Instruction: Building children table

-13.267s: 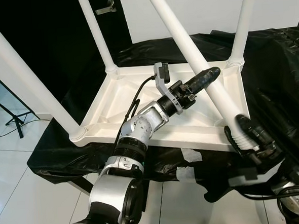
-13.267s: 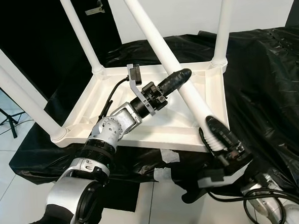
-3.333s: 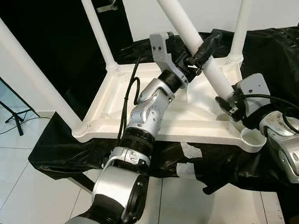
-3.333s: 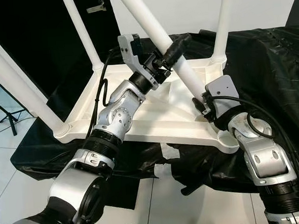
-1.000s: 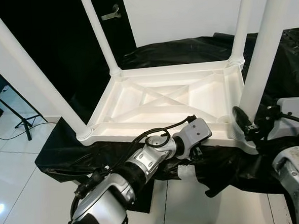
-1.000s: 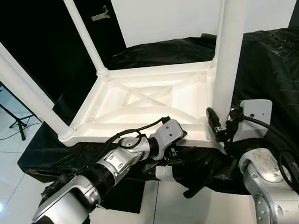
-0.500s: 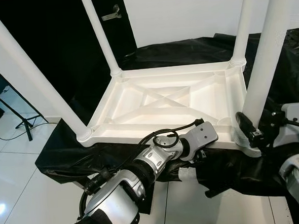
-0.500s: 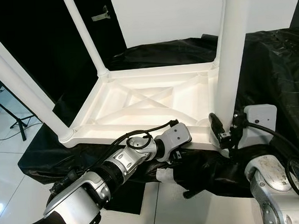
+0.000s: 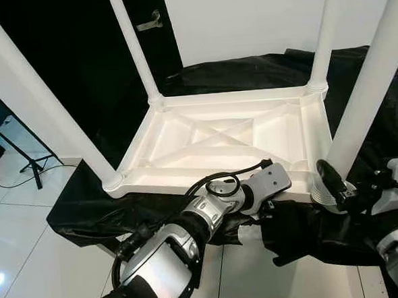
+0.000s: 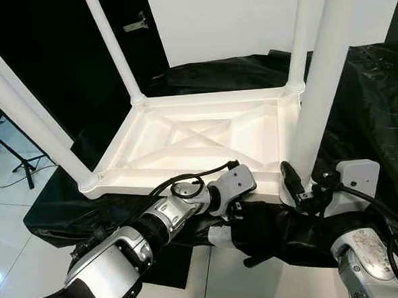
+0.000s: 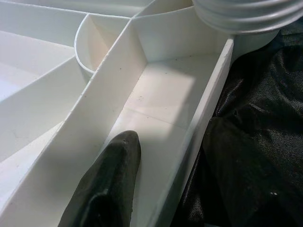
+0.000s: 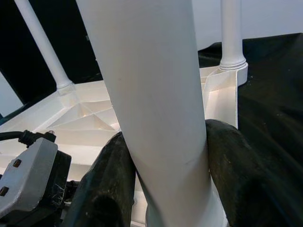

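The right gripper (image 12: 161, 189) clamped the fourth leg (image 10: 321, 94) (apparently unseated) at the tabletop's near right corner; slackening might topple it.

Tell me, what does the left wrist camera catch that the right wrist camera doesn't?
Left wrist view alone: a close look into a narrow channel along the upturned tabletop's rim, where the left end effector sits, plus the ridged base of the near leg and black cloth beside the rim.

Right wrist view alone: the right end effector clamped around that leg's shaft, and two far legs standing upright.

Both share: the white ribbed underside of the tabletop and the near leg.
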Robot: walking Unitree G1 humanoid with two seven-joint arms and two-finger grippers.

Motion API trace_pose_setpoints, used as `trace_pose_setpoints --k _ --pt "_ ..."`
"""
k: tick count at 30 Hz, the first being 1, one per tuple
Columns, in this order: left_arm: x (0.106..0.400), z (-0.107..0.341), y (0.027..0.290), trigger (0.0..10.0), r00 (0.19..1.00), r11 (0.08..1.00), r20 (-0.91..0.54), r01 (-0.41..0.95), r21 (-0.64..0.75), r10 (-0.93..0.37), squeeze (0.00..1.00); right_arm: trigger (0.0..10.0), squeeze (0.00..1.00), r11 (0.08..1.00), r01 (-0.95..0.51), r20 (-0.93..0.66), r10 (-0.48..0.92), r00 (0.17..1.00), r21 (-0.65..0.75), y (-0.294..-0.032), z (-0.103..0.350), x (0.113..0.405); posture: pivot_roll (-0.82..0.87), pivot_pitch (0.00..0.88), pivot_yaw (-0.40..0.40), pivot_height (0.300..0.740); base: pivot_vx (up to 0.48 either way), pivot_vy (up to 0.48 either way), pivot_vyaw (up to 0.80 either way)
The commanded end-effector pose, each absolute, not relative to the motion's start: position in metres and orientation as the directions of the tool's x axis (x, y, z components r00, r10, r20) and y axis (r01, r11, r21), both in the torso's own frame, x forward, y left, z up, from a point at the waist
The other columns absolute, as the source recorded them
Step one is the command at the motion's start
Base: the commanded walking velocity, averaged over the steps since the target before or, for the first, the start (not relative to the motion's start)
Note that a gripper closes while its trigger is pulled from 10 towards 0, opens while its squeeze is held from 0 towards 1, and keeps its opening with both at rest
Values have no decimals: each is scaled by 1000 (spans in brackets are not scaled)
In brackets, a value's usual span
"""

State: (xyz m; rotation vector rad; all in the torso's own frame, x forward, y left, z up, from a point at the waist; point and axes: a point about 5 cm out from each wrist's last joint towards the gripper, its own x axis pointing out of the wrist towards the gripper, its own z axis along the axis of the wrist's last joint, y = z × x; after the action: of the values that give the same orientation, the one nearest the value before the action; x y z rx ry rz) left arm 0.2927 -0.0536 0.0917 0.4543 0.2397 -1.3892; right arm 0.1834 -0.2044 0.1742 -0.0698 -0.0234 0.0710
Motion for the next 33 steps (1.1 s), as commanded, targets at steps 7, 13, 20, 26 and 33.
trace_pose_setpoints --k 7,13,20,26,33 --pt "284 68 -42 10000 88 55 -521 995 78 -849 0 10000 0 990 63 -50 -70 996 -128 -223 161 179 -96 0 139 740 0 0 0" --pt "284 69 -43 10000 90 55 -518 995 82 -850 0 10000 0 987 78 -64 -88 994 -142 -218 154 171 -106 0 139 740 0 0 0" --pt "288 78 -47 10000 106 71 -445 993 94 -889 0 10000 0 990 58 -77 -69 995 -130 -212 150 173 -106 0 138 740 0 0 0" --pt "299 111 -50 10000 125 115 -197 991 62 -972 1000 10000 0 992 44 -45 -49 998 -118 -210 157 183 -96 0 133 740 0 0 0" --pt "299 159 -37 10000 -79 -76 151 997 23 -985 0 10000 0 995 3 -4 -3 1000 -100 -202 168 192 -84 0 121 740 0 0 0"
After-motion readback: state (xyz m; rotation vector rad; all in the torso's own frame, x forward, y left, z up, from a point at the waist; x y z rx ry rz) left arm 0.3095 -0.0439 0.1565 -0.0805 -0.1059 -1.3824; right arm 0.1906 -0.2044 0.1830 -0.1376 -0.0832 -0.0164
